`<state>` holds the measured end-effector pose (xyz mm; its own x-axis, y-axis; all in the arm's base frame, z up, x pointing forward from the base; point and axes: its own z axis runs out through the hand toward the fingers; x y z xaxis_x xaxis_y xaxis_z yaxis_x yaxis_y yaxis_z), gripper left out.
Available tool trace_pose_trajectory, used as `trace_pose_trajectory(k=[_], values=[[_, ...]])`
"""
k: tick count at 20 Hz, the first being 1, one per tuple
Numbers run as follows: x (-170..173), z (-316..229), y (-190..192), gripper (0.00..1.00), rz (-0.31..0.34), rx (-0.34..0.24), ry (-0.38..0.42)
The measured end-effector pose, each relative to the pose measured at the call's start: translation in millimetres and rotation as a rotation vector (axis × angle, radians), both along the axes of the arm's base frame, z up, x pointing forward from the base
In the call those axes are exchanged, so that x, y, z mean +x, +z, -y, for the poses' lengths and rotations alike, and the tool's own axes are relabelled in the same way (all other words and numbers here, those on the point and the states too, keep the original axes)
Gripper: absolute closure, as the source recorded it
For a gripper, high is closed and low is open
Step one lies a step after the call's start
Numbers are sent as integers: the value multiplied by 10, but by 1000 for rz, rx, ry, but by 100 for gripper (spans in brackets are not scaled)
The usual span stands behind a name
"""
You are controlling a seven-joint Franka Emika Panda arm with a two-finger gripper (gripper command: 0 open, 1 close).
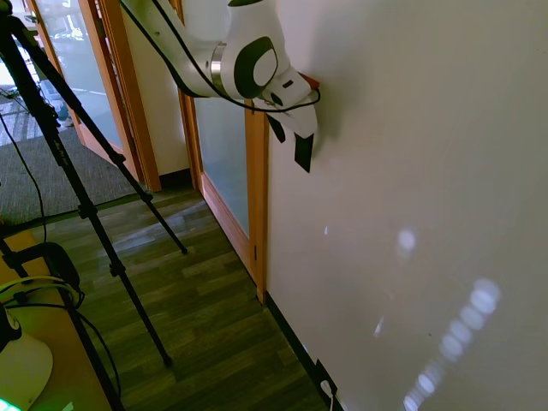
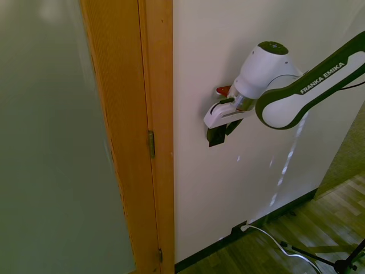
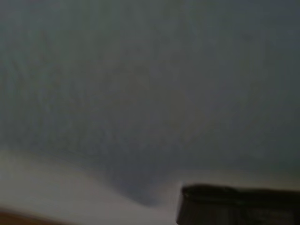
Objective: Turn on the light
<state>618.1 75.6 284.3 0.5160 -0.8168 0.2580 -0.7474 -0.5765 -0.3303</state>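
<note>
Gripper [image 2: 217, 137] against wall [image 2: 205, 194]; switch [image 1: 303, 152] apparently beneath (blurred).

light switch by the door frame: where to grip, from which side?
No part to pinch: the switch looks like a flat upright plate flush on the wall. Press its face instead, coming square to the wall, clear of the door frame.
</note>
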Motion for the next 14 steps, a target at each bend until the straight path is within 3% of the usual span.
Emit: trace_pose_trajectory(k=[14], values=[[-264, 219, -106, 100, 150, 38, -61]])
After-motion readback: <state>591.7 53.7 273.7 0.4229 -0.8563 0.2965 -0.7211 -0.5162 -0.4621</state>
